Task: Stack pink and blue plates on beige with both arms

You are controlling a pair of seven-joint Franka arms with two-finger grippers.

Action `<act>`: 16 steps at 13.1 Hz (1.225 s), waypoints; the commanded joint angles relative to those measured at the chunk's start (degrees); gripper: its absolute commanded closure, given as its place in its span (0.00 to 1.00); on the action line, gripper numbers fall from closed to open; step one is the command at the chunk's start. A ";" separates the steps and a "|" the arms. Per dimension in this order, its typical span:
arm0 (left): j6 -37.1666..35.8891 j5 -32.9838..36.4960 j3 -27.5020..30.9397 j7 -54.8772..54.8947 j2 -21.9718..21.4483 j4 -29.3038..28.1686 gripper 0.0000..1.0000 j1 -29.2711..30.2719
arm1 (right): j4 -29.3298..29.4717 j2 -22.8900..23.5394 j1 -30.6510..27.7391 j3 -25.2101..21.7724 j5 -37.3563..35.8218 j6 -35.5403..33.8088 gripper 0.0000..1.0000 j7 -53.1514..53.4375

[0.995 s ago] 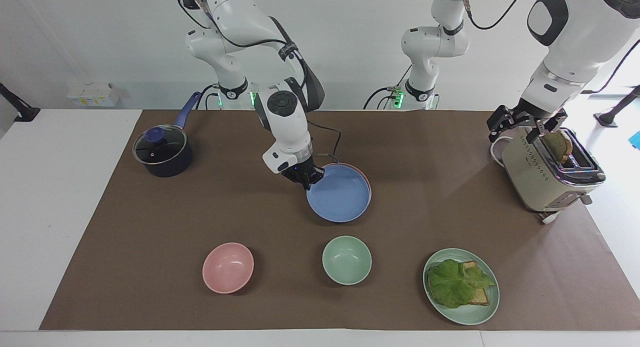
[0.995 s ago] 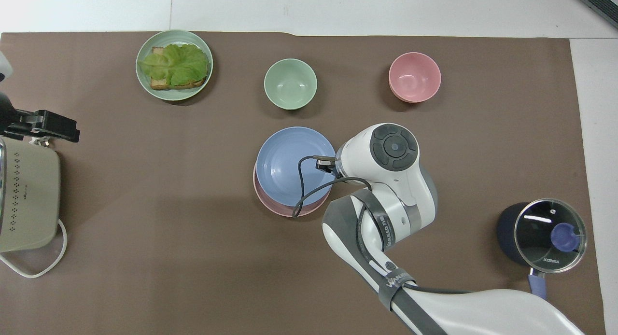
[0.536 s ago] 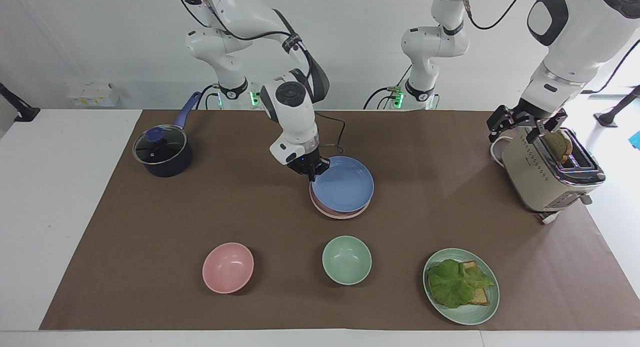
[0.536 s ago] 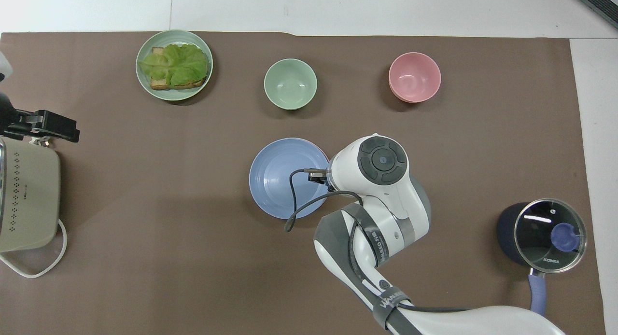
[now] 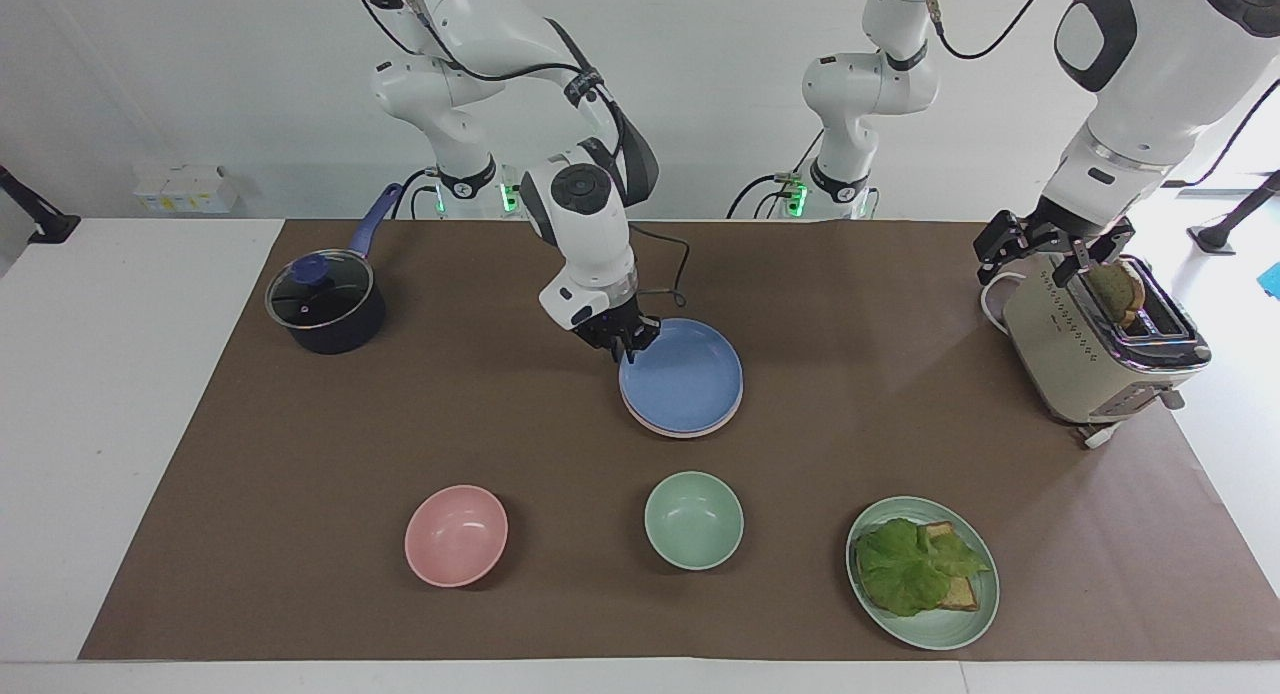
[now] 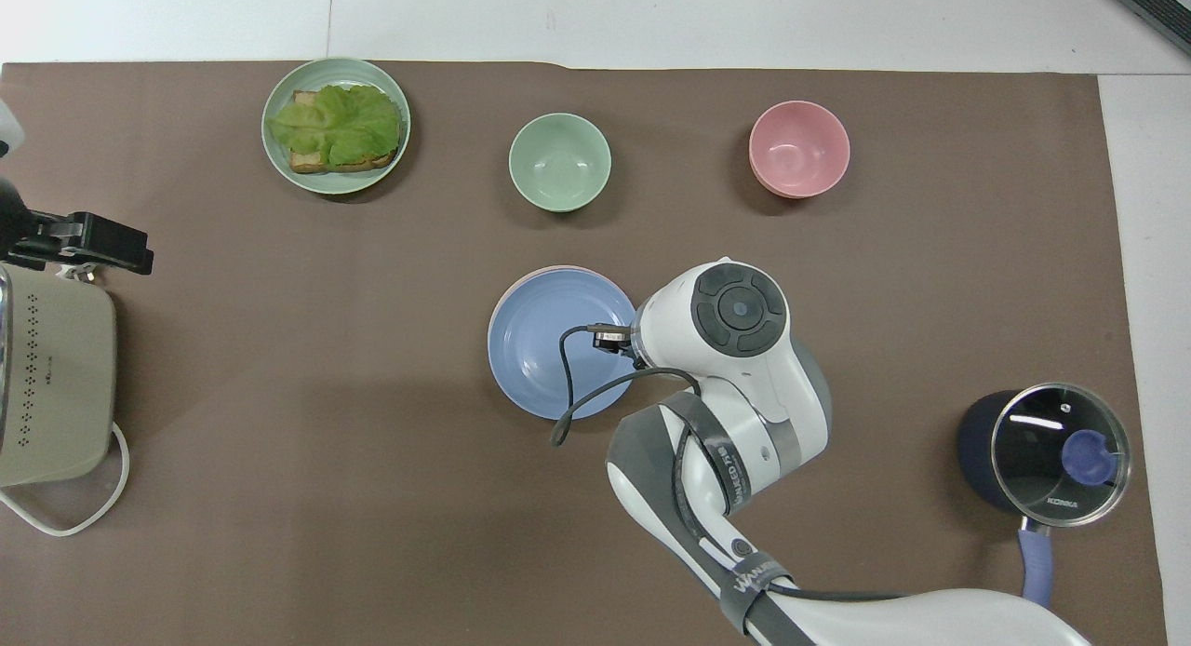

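The blue plate [image 5: 685, 379] [image 6: 549, 343] lies flat on top of a stack at the middle of the brown mat. Under it only a thin rim of the pink plate [image 5: 690, 431] [image 6: 558, 270] shows. The beige plate is hidden beneath them. My right gripper [image 5: 625, 344] is low at the blue plate's rim, on the left edge in the facing view, its fingers a little apart astride the rim; in the overhead view the arm's wrist covers it. Waiting over the toaster, my left gripper [image 5: 1045, 259] [image 6: 84, 241] stands open and holds nothing.
A cream toaster [image 5: 1090, 359] with bread in its slot stands at the left arm's end, a lidded dark pot [image 5: 325, 309] at the right arm's end. Farther from the robots stand a pink bowl [image 5: 456, 534], a green bowl [image 5: 693, 520] and a green plate [image 5: 940, 634] with lettuce and toast.
My right gripper drew the tilted blue plate back over the stack and lowered it until it lay flat on the pink plate, then its fingers loosened. The left arm has not moved.
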 commanded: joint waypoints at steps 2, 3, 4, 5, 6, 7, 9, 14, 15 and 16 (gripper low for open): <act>-0.60 0.63 -0.40 0.54 -0.23 -0.04 0.00 0.52 | 1.70 -0.85 -0.42 -0.07 1.08 0.41 0.00 0.81; -0.60 0.63 -0.40 0.54 -0.31 -0.04 0.00 0.52 | 3.02 -1.29 -0.94 -0.42 0.64 -0.12 0.00 0.72; -0.60 0.63 -0.40 0.54 -0.31 -0.04 0.00 0.52 | 4.25 -2.42 -1.99 -0.94 0.21 -0.99 0.00 0.63; -0.60 0.63 -0.40 0.54 -0.31 -0.04 0.00 0.52 | 4.35 -4.43 -4.88 -0.86 -0.06 -2.04 0.00 0.11; -0.60 0.63 -0.40 0.54 -0.23 -0.04 0.00 0.52 | 4.26 -7.06 -7.95 -0.77 -0.32 -4.23 0.00 -0.33; -0.60 0.63 -0.40 0.54 -0.31 -0.04 0.00 0.52 | 4.26 -9.53 -10.68 -0.77 -0.33 -7.91 0.00 -1.03; -0.60 0.63 -0.40 0.54 -0.23 -0.04 0.00 0.52 | 4.35 -13.66 -16.13 -0.77 -0.50 -12.76 0.00 -5.40; -0.60 0.63 -0.40 0.54 -0.23 -0.04 0.00 0.52 | 13.73 -17.55 -25.37 -0.86 -4.72 -29.79 0.00 -19.20; -0.60 0.63 -0.40 0.54 -0.23 -0.04 0.00 0.52 | 15.41 -17.55 -25.73 -0.86 -5.42 -31.57 0.00 -20.80; -0.60 0.63 -0.40 0.54 -0.23 -0.04 0.00 0.52 | 17.77 -16.94 -25.91 -0.86 -6.38 -32.98 0.00 -21.07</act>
